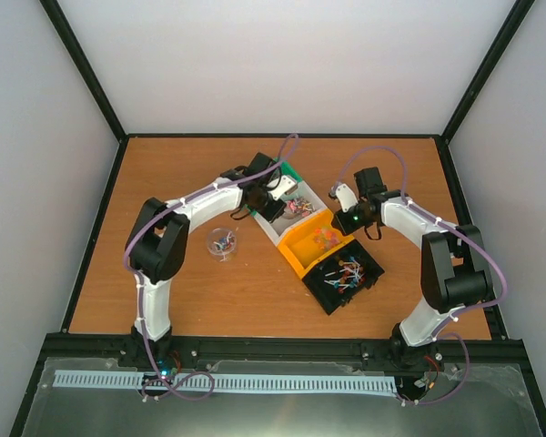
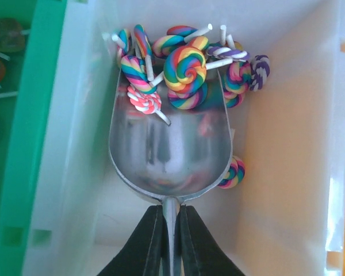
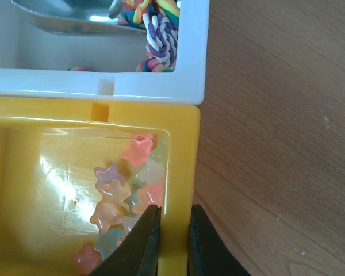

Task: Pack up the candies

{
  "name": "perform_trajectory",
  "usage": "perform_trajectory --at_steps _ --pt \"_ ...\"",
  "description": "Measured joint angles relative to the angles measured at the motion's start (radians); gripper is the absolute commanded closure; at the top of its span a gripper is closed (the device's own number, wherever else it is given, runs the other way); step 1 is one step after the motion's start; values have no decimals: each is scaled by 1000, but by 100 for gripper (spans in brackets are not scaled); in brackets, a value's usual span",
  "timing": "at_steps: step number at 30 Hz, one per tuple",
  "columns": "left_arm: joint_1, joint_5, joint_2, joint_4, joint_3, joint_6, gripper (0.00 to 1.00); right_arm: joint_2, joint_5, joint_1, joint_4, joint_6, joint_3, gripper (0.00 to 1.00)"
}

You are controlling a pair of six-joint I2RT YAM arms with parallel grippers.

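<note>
Holding the scoop (image 2: 169, 149) by its thin handle, my left pincer (image 2: 171, 230) is clamped tight on the metal, both fingers pressed flat to either side of it. The scoop's mouth lies low inside the white bin (image 2: 287, 144), its lip nosed in under the heap of candies (image 2: 185, 69), swirled rainbow lollipops on short white sticks piled against the far wall. A few sit on the lip; most are beyond it, and one lies loose beside the scoop's right flank.

My right pincer (image 3: 173, 230) is closed over the wall of the orange bin (image 3: 181, 149), one finger inside and one outside, pinning it on its free side, a little way from where it butts against the white one. Star-shaped sweets (image 3: 126, 190) lie just by the inner finger.

What worries me is the lift. The handle is a narrow blade, so I judge the scoop could twist in my grip and tip its load sideways. The sticks cross each other, so a pull may drag a tangle that spills over the rim into the green bin (image 2: 29, 144) or onto the table (image 3: 276, 144). Pushing harder could shove the white bin, which I am not holding directly. The small clear jar (image 1: 221, 243) stands well apart to the left, a narrow target for a wide scoop.
</note>
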Motion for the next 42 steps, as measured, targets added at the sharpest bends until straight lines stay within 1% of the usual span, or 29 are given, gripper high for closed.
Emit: perform_trajectory --at_steps 7,10,12,16,22,28,34,42 --pt "6 42 -105 357 -296 32 99 0 11 -2 3 12 0 97" --pt "3 60 -137 447 -377 48 99 2 9 -1 2 12 2 97" --pt "3 61 -156 476 -410 57 99 3 6 1 2 11 3 97" --pt "3 60 -195 488 -447 74 99 3 8 5 2 11 4 97" --pt "18 72 -302 489 -523 92 99 3 8 5 3 11 4 97" --pt "64 105 -418 488 -580 104 99 3 8 5 3 11 4 97" --pt "118 171 -472 495 -618 121 99 3 8 5 3 11 4 97" --pt "146 246 -504 512 -684 131 99 3 8 5 3 11 4 97"
